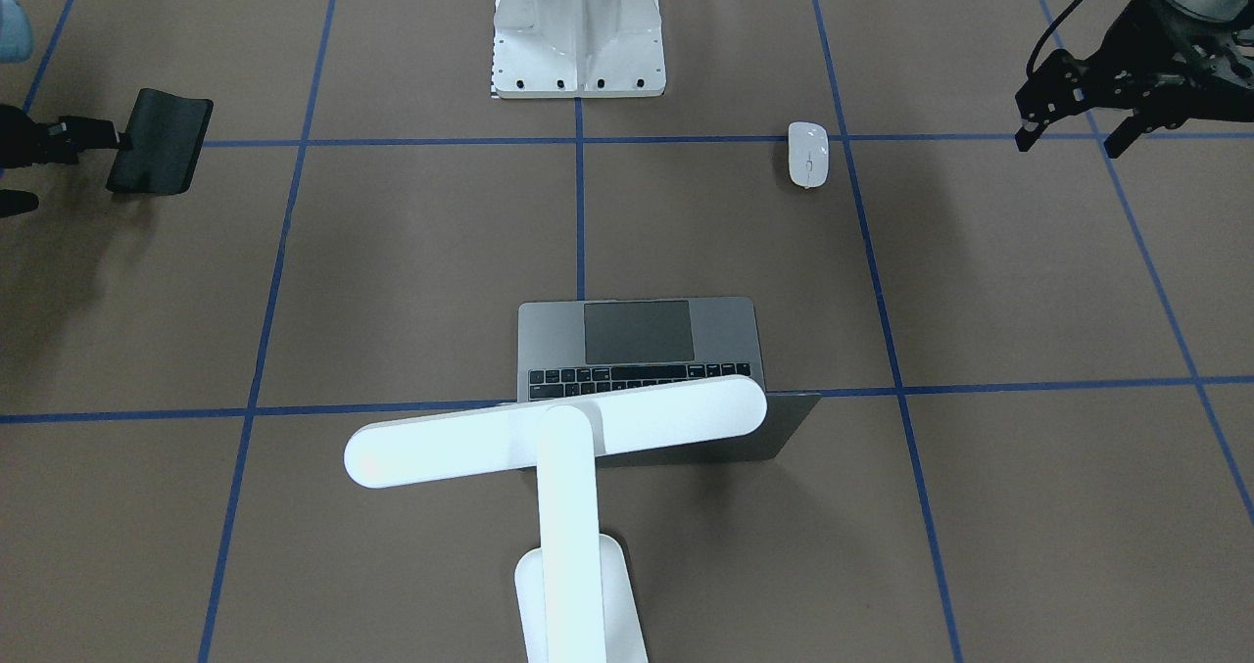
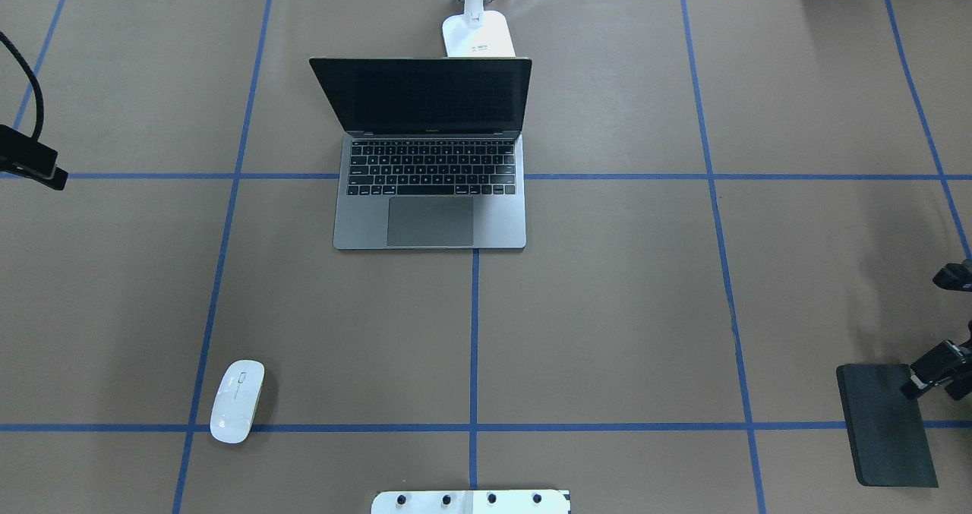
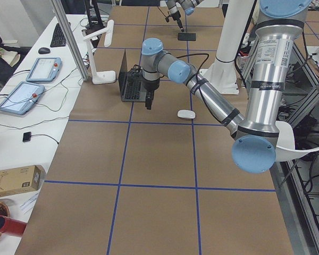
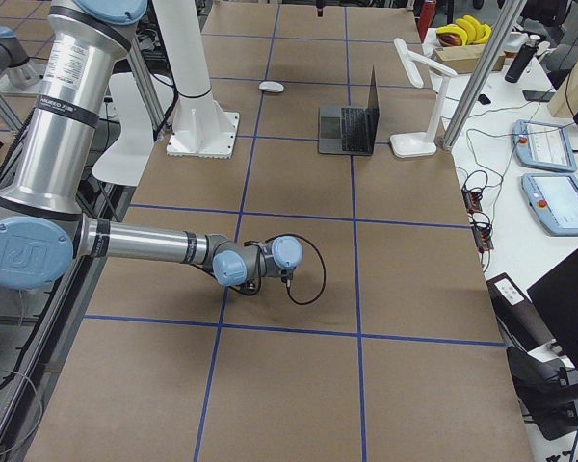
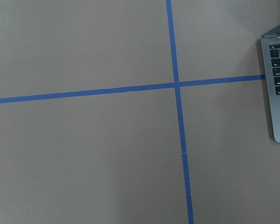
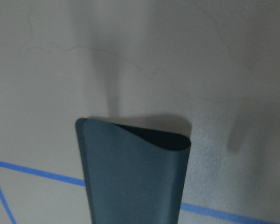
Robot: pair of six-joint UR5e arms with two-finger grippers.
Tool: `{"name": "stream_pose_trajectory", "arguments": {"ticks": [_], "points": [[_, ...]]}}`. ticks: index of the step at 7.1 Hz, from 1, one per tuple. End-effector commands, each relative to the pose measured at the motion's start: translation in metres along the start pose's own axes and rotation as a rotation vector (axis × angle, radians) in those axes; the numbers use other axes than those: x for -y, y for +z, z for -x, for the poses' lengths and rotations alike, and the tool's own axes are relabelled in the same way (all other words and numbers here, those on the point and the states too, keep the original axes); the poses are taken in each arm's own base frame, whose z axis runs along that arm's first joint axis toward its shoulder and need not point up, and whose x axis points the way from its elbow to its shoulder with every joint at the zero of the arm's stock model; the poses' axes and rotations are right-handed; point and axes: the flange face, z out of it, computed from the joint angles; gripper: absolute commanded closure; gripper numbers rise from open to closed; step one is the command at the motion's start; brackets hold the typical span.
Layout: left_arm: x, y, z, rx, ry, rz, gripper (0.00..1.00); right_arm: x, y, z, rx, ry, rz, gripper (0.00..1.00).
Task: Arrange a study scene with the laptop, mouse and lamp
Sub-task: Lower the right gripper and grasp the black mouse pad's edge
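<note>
The grey laptop (image 2: pixel 429 210) stands open at the table's far middle, screen dark. The white T-shaped lamp (image 1: pixel 558 428) stands behind it, its bar head over the lid; its base (image 2: pixel 478 34) shows in the overhead view. The white mouse (image 2: pixel 237 400) lies alone at the near left and also shows in the front-facing view (image 1: pixel 807 154). My left gripper (image 1: pixel 1070 139) is open and empty, hanging above the table's left side, well apart from the mouse. My right gripper (image 2: pixel 919 381) is open at the edge of a black mouse pad (image 2: pixel 885 423) at the near right; the pad (image 6: pixel 130 177) curls at one end.
The white bolted pedestal (image 1: pixel 578 36) stands at the robot's side of the table, in the middle. Blue tape lines grid the brown table cover (image 2: pixel 607 309). Tablets and cables lie on a side bench (image 4: pixel 549 164) beyond the lamp.
</note>
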Motion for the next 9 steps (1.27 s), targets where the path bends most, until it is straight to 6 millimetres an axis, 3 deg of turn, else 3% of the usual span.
{"name": "stream_pose_trajectory", "arguments": {"ticks": [1, 2, 6, 7, 9], "points": [[-0.003, -0.003, 0.000, -0.001, 0.002, -0.002, 0.01, 0.005, 0.008, 0.011, 0.029, 0.048, -0.033, 0.00], [-0.004, -0.002, 0.001, 0.000, -0.001, -0.002, 0.01, 0.008, 0.007, 0.024, 0.038, 0.055, -0.042, 0.00], [-0.004, -0.003, 0.002, 0.000, -0.001, -0.004, 0.01, 0.011, 0.006, 0.033, 0.041, 0.019, -0.044, 0.01], [-0.003, -0.003, 0.002, 0.000, -0.002, -0.003, 0.01, 0.011, 0.006, 0.035, 0.042, 0.010, -0.045, 0.09], [-0.003, -0.003, 0.002, 0.000, -0.002, -0.003, 0.01, 0.008, 0.003, 0.042, 0.066, 0.012, -0.033, 0.52]]}}
